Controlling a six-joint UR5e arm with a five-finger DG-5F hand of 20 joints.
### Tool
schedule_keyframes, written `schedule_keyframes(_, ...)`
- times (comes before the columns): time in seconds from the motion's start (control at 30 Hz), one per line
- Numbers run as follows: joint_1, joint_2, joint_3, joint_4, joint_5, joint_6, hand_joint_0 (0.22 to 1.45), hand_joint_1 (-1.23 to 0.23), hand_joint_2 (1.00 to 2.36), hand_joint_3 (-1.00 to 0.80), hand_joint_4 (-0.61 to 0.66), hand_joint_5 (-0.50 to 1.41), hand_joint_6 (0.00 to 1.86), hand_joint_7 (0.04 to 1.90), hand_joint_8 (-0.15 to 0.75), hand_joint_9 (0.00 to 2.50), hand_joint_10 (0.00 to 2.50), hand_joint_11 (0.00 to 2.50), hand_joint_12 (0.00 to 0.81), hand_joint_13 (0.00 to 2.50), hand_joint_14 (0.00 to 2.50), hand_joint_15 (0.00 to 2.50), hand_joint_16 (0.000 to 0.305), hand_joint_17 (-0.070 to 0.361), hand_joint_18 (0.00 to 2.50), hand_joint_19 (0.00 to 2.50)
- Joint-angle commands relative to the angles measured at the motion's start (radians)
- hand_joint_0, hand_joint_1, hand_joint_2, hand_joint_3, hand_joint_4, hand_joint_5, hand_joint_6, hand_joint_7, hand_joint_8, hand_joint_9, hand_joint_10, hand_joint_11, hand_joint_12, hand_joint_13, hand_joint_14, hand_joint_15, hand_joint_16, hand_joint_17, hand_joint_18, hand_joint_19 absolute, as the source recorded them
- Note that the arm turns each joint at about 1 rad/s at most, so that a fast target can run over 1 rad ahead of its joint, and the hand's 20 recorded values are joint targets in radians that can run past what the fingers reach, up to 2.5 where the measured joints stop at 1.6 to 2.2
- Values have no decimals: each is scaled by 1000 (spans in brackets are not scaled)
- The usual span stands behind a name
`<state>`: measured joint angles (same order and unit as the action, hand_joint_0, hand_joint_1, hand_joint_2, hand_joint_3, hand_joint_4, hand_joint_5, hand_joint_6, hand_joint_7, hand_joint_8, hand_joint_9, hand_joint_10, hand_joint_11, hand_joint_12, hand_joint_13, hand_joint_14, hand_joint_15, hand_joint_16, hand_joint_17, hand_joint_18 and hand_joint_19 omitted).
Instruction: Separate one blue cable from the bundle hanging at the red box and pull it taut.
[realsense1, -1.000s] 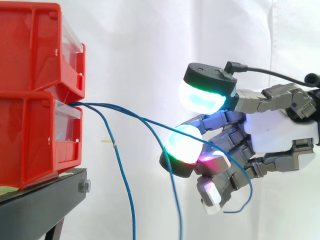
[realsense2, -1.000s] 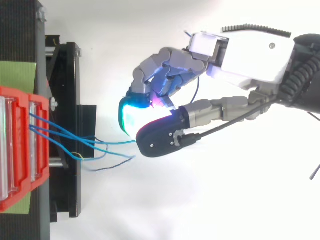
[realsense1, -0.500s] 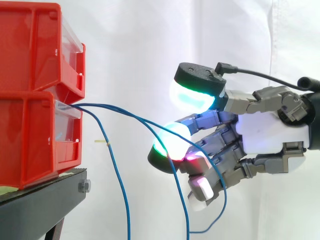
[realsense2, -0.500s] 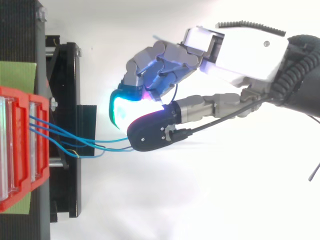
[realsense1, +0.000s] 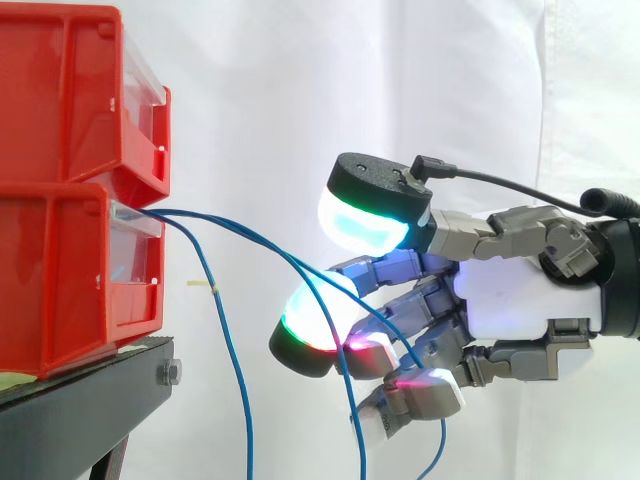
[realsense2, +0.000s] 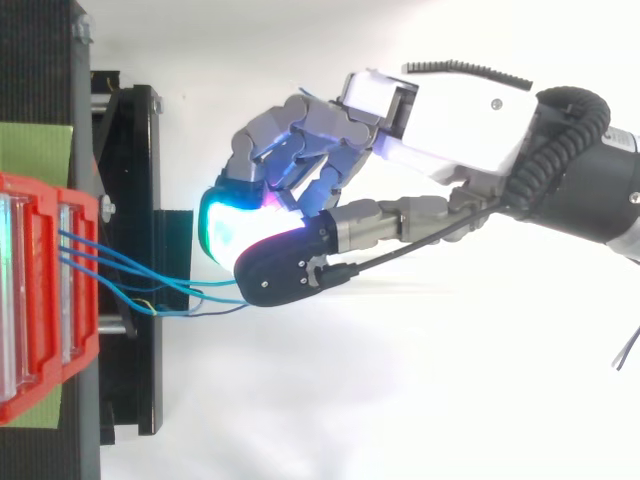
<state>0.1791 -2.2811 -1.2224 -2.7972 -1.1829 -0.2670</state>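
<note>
We see the red box (realsense1: 70, 270) left of the hand, its bundle (realsense1: 228, 340) hanging between them, and 1 blue cable (realsense1: 250, 232) running into the hand (realsense1: 520, 300), fingers (realsense1: 420, 390) curled round it.

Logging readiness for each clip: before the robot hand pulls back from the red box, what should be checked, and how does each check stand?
1. Blue cables anchored in the red box: ok, they come out of its front.
2. Robot hand at the cables: ok, strands run across it.
3. One cable singled out: cannot tell, two strands run by the robot hand.
4. Grip secure: cannot tell.
5. Cable taut: not ok, all of them sag.
</note>
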Motion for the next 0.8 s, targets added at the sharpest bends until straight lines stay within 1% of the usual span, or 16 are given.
schedule_keyframes(0.0, 0, 0, 0, 2, -1, 0, 575, -516, 1000, -500, 143, -248, 914, 869, 297, 575, 534, 1436, 310, 1273, 4, 1296, 50, 112, 649, 553)
schedule_keyframes(0.13, 0, 0, 0, 1, 0, 2, 574, -514, 1000, -500, 141, -247, 914, 862, 294, 597, 523, 1443, 304, 1287, 2, 1324, 50, 113, 654, 562)
schedule_keyframes(0.23, 0, 0, 0, -1, 0, 0, 573, -506, 1000, -500, 145, -248, 913, 868, 295, 612, 574, 1434, 298, 1310, 14, 1368, 50, 113, 659, 571)
schedule_keyframes(0.27, 0, 0, 0, -1, 0, 0, 573, -504, 1000, -500, 144, -247, 914, 862, 296, 612, 590, 1437, 298, 1310, 48, 1354, 50, 113, 660, 572)
schedule_keyframes(0.33, 0, -1, 0, -1, 0, 0, 563, -490, 1000, -500, 145, -247, 914, 859, 290, 611, 697, 1401, 295, 1300, 194, 1304, 51, 115, 670, 567)
schedule_keyframes(0.37, 2, 0, 0, -1, 0, -1, 559, -489, 1000, -500, 146, -247, 914, 859, 298, 611, 718, 1390, 291, 1298, 221, 1288, 51, 116, 670, 575)
schedule_keyframes(0.47, 8, -1, 0, -5, 0, -1, 548, -475, 1000, -500, 150, -247, 914, 860, 295, 609, 771, 1370, 295, 1284, 403, 1201, 52, 117, 678, 572)
schedule_keyframes(0.57, 13, -1, 0, -5, 8, -3, 537, -481, 1000, -500, 154, -248, 915, 852, 299, 609, 833, 1342, 287, 1271, 684, 1071, 53, 119, 693, 578)
schedule_keyframes(0.6, 16, 0, 0, -5, 19, -3, 530, -487, 1000, -500, 156, -247, 916, 841, 299, 609, 872, 1321, 293, 1258, 863, 988, 54, 120, 703, 586)
schedule_keyframes(0.67, 19, -1, 0, -8, 22, -3, 526, -491, 1000, -500, 161, -248, 917, 843, 297, 612, 915, 1309, 287, 1235, 1080, 882, 54, 121, 711, 592)
schedule_keyframes(0.73, 23, -1, 0, -16, 26, -1, 518, -500, 1000, -500, 158, -248, 918, 838, 301, 611, 946, 1291, 286, 1207, 1456, 694, 55, 124, 737, 598)
schedule_keyframes(0.77, 26, -1, 0, -21, 28, 0, 518, -498, 1000, -500, 163, -248, 919, 835, 301, 611, 945, 1294, 282, 1201, 1480, 690, 55, 124, 737, 607)
